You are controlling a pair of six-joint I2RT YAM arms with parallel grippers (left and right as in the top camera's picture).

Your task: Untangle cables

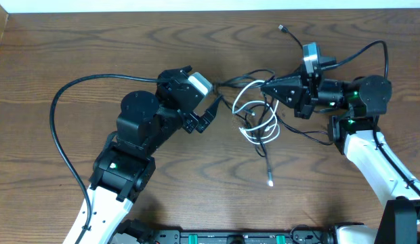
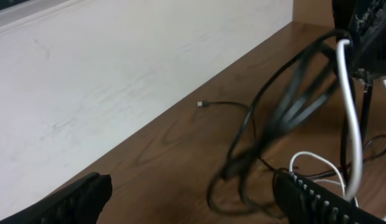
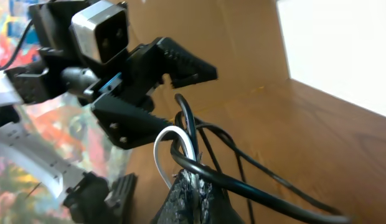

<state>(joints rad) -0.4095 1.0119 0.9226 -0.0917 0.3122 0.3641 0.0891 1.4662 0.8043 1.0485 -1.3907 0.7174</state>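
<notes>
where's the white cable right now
Overhead: the white cable loops mid-table among black cables, its upper part pinched in the right gripper, right of the left gripper.

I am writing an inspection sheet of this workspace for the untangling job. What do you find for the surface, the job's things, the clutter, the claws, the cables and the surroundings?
Surface: brown wooden table, grain visible.
Job's things: thin cables, black ones and a white cable, tangled at the middle; one plug end lies toward the near edge, another toward the far edge.
Clutter: nothing seen.
Claws: left claw open, beside the tangle, holding nothing; right claw shut on the thin cables, part of the tangle hanging from it.
Cables: thick black arm cable loops over the table at left; another arcs by the right arm.
Surroundings: pale wall along the far table edge.
</notes>
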